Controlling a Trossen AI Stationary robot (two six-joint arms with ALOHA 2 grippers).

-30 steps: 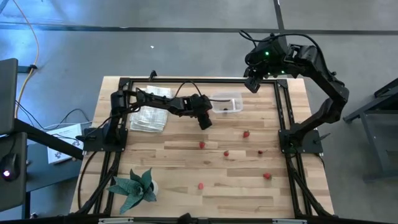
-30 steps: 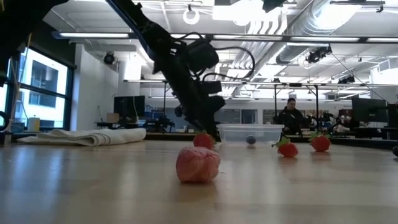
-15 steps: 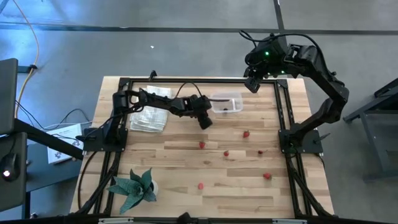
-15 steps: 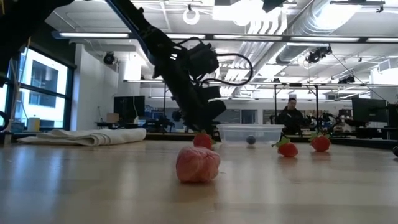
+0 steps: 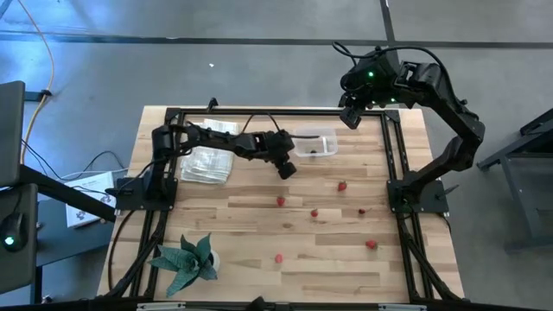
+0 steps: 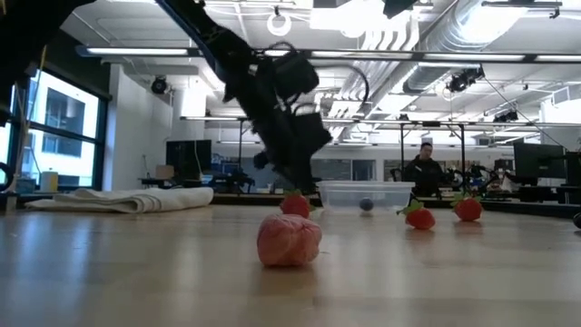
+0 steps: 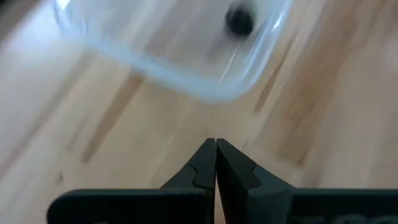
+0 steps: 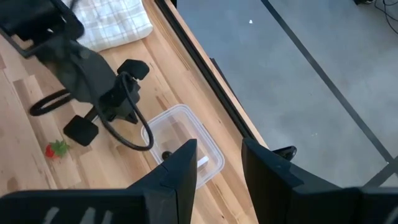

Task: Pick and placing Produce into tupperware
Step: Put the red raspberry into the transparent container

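Observation:
The tupperware, a clear rectangular container, stands on its base near the table's far edge and holds one dark piece of produce. That dark piece also shows in the left wrist view, inside the tupperware. Several small red pieces lie loose on the wood, among them three. My left gripper hovers just left of and nearer than the tupperware, its fingers shut with nothing between them. My right gripper waits, open, high over the far right corner.
A folded white cloth lies at the far left, under the left arm. A green leafy plant stands near the near left corner. A black frame runs round the table. In the low view a pink piece lies closest.
My left gripper has risen a little above the table beside the tupperware. The produce and the tupperware have kept their places.

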